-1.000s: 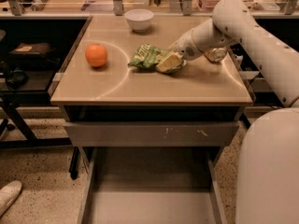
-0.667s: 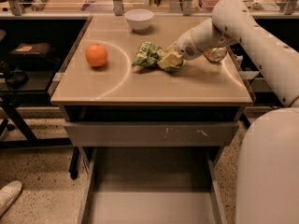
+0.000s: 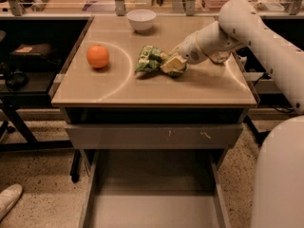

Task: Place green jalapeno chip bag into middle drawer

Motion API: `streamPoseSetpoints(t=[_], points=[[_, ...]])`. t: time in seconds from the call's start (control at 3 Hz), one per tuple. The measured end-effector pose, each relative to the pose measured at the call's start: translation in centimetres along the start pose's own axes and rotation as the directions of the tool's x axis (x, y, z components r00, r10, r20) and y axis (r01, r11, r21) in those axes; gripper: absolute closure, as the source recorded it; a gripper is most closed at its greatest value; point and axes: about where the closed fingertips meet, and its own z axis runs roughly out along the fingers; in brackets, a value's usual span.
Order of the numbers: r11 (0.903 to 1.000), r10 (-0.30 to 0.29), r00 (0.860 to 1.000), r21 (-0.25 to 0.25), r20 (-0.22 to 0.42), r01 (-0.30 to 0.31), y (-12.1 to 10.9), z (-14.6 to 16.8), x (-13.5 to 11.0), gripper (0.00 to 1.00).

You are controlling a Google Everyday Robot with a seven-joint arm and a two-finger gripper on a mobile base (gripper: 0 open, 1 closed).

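Note:
The green jalapeno chip bag (image 3: pixel 149 58) lies crumpled on the tan tabletop (image 3: pixel 156 87), right of centre. My gripper (image 3: pixel 172 63) reaches in from the right, with its pale yellow fingers (image 3: pixel 174 62) closed on the bag's right end. The bag's left end sticks out and looks slightly raised above its shadow. The middle drawer (image 3: pixel 152 208) is pulled out below the table, and its flat grey floor is bare. It sits under the closed grey drawer front with white scratch marks (image 3: pixel 152 136).
An orange (image 3: pixel 98 56) sits on the table's left side. A white bowl (image 3: pixel 141 19) stands at the back centre. A clear glass object (image 3: pixel 221 56) is partly hidden behind my arm. My white body (image 3: pixel 280 175) fills the right side. A shoe (image 3: pixel 8 197) shows at the lower left.
The bag has bunched up at the gripper's end and shifted slightly. The gripper has stayed at nearly the same spot on the bag's right end.

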Motion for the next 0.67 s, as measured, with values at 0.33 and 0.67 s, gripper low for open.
streamPoseSetpoints(t=[0.33,0.67], points=[[0.9979,-0.063,0.996,-0.011,0.059,0.064,3.2,-3.6,-0.4,1.0],[0.9882,-0.152,0.983,0.028,0.101,0.15,6.9,-10.2,-0.3,1.0]])
